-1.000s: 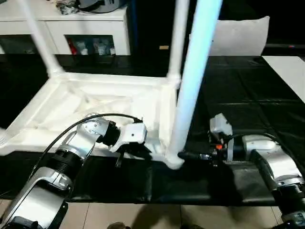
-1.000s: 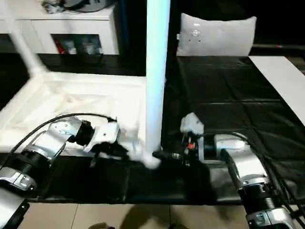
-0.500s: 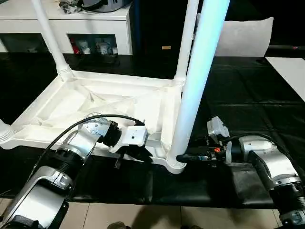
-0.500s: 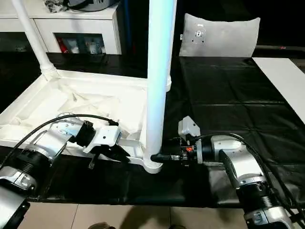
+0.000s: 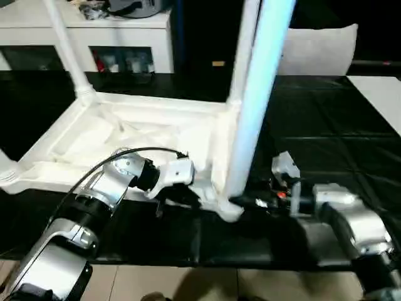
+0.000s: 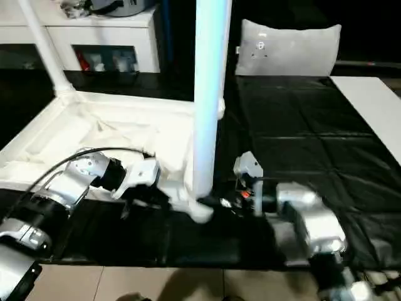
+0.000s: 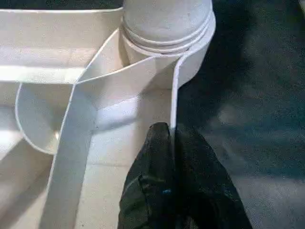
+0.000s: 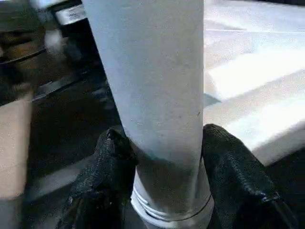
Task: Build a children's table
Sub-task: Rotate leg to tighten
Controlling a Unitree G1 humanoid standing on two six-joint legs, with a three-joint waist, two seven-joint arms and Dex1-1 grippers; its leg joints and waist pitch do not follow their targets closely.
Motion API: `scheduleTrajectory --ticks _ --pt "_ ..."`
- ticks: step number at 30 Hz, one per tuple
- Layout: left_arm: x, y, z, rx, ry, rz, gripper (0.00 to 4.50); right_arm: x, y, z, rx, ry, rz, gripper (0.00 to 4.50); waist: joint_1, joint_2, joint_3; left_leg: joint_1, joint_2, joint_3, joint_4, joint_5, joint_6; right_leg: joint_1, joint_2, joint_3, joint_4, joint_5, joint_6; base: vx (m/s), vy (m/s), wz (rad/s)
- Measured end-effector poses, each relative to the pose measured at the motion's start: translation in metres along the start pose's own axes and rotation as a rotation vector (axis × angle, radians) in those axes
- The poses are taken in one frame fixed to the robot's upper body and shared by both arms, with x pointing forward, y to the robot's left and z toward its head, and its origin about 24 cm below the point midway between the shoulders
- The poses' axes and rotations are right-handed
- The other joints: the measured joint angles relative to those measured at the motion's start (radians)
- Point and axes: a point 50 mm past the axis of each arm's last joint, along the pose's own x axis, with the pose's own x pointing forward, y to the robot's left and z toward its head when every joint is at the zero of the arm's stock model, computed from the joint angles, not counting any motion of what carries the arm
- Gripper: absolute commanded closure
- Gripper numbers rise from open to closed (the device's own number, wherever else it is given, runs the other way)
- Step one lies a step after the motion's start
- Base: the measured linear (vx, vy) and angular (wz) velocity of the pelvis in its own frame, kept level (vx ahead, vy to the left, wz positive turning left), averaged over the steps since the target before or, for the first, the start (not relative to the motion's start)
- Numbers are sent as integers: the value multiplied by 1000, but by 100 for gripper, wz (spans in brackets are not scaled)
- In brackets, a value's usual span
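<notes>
The children's table lies upside down on a black mat, its ribbed top (image 5: pixel 125 138) facing up. Legs stand upright in the corner sockets. The near right leg (image 5: pixel 250 113) rises tall through the head views. My left gripper (image 5: pixel 182 199) is shut on the thin front rim of the table top (image 7: pixel 172 95), just beside that leg's socket (image 7: pixel 167 28). My right gripper (image 5: pixel 241 202) reaches in from the right at the base of the same leg (image 8: pixel 157 86). Its black fingers (image 8: pixel 114 152) press against both sides of the leg, just above the socket.
A white cabinet with glass doors (image 5: pixel 94 37) stands behind the table. At the back right a white cushion-like panel (image 5: pixel 319 50) leans, and a flat white board (image 5: pixel 382 94) lies at the far right. The black mat (image 5: pixel 326 125) ends at tiled floor (image 5: pixel 188 282) near me.
My right gripper's fingers have drawn in against the near right leg's base. The left gripper has kept its hold on the rim. The camera has shifted slightly.
</notes>
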Motion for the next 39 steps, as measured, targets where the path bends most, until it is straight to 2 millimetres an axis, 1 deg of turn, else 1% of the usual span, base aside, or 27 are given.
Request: scheduleTrajectory --ticks 1,3,4,5,7,10,11,12,13,14,15,17,18,19,21,22,23,25,27,29,30,32,34,35,36,38,39 --pt "2 1 1 -19 -2 32 450 3 -1 0 19 -12 -52 261 -9 0 0 0 0 0 0 0 0 0 0 -1 -1 0 0 0 0 0" --pt "9 4 7 -60 -5 110 450 11 -5 2 67 -44 -189 261 -34 1 0 -1 0 -3 0 0 0 0 0 -4 -5 0 0 0 0 0" --pt "12 5 9 -76 -7 139 450 14 -7 4 74 -48 -237 261 -44 1 0 -1 0 -4 0 0 0 0 0 -5 -8 0 0 0 0 0" --pt "16 6 11 -93 -11 165 450 16 -8 6 79 -48 -281 261 -56 2 -1 -3 0 -7 0 0 0 1 1 -9 -13 0 0 0 0 0" --pt "27 7 19 -132 -13 251 450 25 -13 10 119 -73 -425 261 -76 3 -1 -4 1 -10 -1 0 0 5 1 -15 -20 0 0 0 0 0" --pt "42 10 31 -178 -24 364 450 36 -19 17 142 -90 -592 261 -96 4 0 -4 0 -12 -1 0 0 5 -1 -20 -24 0 0 0 0 0" --pt "44 10 32 -184 -30 380 450 37 -20 18 143 -96 -611 261 -99 4 0 -4 0 -12 -1 0 0 5 0 -21 -25 0 0 0 0 0" --pt "49 9 36 -196 -41 407 450 39 -23 18 141 -116 -647 226 -104 4 0 -6 1 -12 -1 0 1 4 0 -22 -26 2 2 0 0 0" --pt "51 9 38 -197 -45 412 450 39 -23 18 139 -125 -655 205 -105 4 0 -7 1 -12 -2 -1 1 4 0 -21 -26 4 1 0 0 0" --pt "51 9 39 -197 -48 416 450 39 -24 18 134 -137 -660 205 -105 4 0 -11 1 -11 -4 -1 1 4 0 -21 -26 5 1 0 0 0" --pt "51 9 41 -194 -54 418 450 40 -23 19 135 -160 -659 190 -104 4 0 -11 1 -11 -7 -2 2 3 0 -21 -25 9 1 0 0 0" --pt "49 9 43 -185 -63 419 450 39 -23 21 132 -185 -653 174 -96 4 0 -13 0 -10 -10 -1 3 -3 0 -19 -20 12 -3 27 -12 2" --pt "49 9 44 -179 -67 421 450 39 -23 22 131 -198 -648 159 -89 4 -1 -17 0 -9 -10 1 6 -10 0 -17 -13 9 -3 0 0 0" --pt "48 9 45 -176 -69 420 450 38 -24 22 126 -201 -644 159 -82 5 -1 -20 0 -9 -11 1 6 -15 1 -17 -10 7 -4 0 0 0" --pt "45 10 45 -168 -73 415 450 33 -25 20 108 -199 -627 134 -68 5 -1 -25 0 -8 -10 2 6 -26 1 -15 1 1 -10 0 0 0" --pt "44 10 43 -158 -70 408 450 27 -26 19 91 -200 -609 134 -59 6 -1 -24 0 -7 -10 2 6 -27 1 -15 3 -1 -11 0 0 0" --pt "42 9 43 -146 -75 395 450 22 -27 18 70 -192 -587 116 -52 7 -1 -23 0 -7 -10 2 6 -27 1 -15 3 -1 -11 0 0 0" --pt "38 9 37 -129 -71 369 450 12 -27 15 27 -178 -516 97 -43 8 -1 -21 1 -6 -10 2 6 -26 3 -14 4 -1 -12 0 0 0" --pt "31 7 31 -90 -57 322 450 -3 -30 15 -47 -146 -426 92 -34 9 -1 -18 1 -5 -9 2 6 -24 3 -13 4 2 -11 0 0 0" --pt "22 6 21 -71 -45 280 450 -17 -33 17 -105 -118 -367 84 -28 9 -1 -16 1 -4 -8 2 6 -23 4 -10 3 3 -9 0 0 0" --pt "16 5 16 -64 -37 257 450 -23 -35 20 -124 -116 -347 58 -24 9 -1 -13 1 -4 -8 2 5 -21 5 -7 3 3 -6 0 0 0" --pt "11 4 12 -33 -21 222 450 -27 -35 21 -139 -106 -291 51 -22 9 -1 -6 1 -2 -8 0 1 -19 6 -3 3 4 -6 0 0 0" --pt "7 0 8 17 -20 154 450 -30 -32 21 -158 -82 -208 46 -17 9 -1 -4 1 -2 -8 0 1 -17 5 -1 2 4 -6 0 0 0" --pt "6 -2 7 34 -23 119 450 -33 -32 22 -168 -70 -178 32 -14 9 -1 -4 1 -2 -8 0 1 -16 5 0 2 4 -6 0 0 0" --pt "5 -5 6 62 -25 66 450 -37 -29 22 -196 -31 -98 32 -7 9 -1 -4 0 -1 -8 1 1 -14 5 1 2 4 -5 0 0 0" --pt "2 -8 3 84 -23 15 450 -42 -27 22 -208 -3 -15 32 1 9 -1 -1 1 -1 -7 1 1 -10 5 1 1 4 -5 0 0 0" --pt "0 -9 0 94 -19 -10 450 -42 -23 21 -212 20 54 32 5 9 -1 1 1 -1 -7 1 1 -5 5 1 1 4 -5 0 0 0"
